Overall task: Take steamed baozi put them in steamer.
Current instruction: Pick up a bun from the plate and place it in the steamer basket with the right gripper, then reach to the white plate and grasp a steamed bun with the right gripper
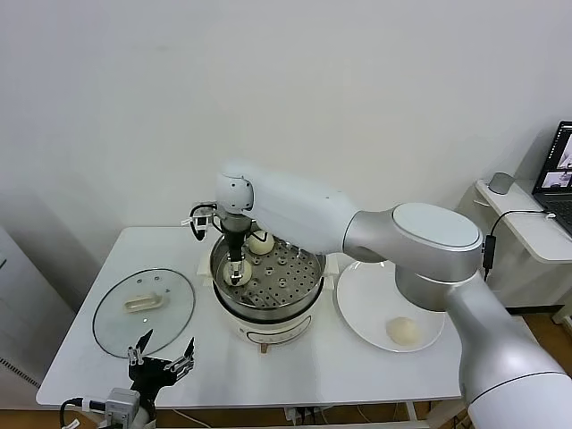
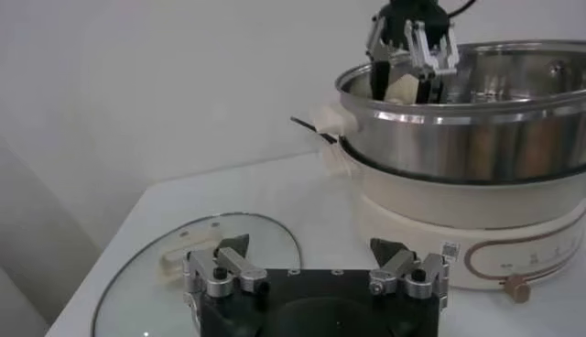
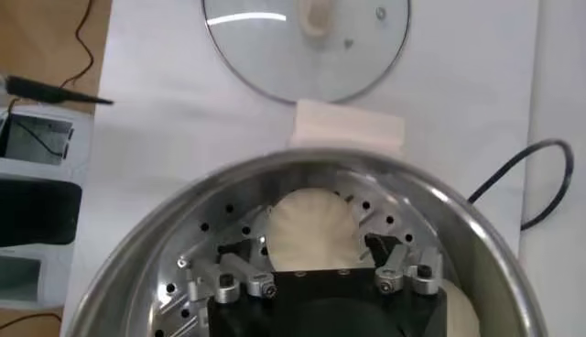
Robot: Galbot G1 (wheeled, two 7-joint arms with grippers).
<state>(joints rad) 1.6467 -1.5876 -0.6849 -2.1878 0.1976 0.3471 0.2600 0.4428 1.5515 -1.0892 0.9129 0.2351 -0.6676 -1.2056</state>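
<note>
Smooth domed baozi (image 3: 309, 229), perforated shiny steel steamer (image 3: 183, 266)

Access and obstructions, as I find them: my right gripper (image 1: 236, 273) hangs inside the steamer (image 1: 304, 295), its steel wall close on the left side, jaws spread above a baozi (image 3: 309, 229) on the perforated floor. A second baozi (image 1: 260, 242) sits against the far wall; the right half of the floor lies bare. My own right arm (image 1: 357, 232) spans the basket's far rim. The glass lid (image 1: 143, 304) fills the table's left part. My left gripper (image 1: 161, 365), jaws spread, hangs at the near table edge. The white plate (image 1: 357, 304) on the right holds one baozi (image 1: 403, 332) with bare room around it.
</note>
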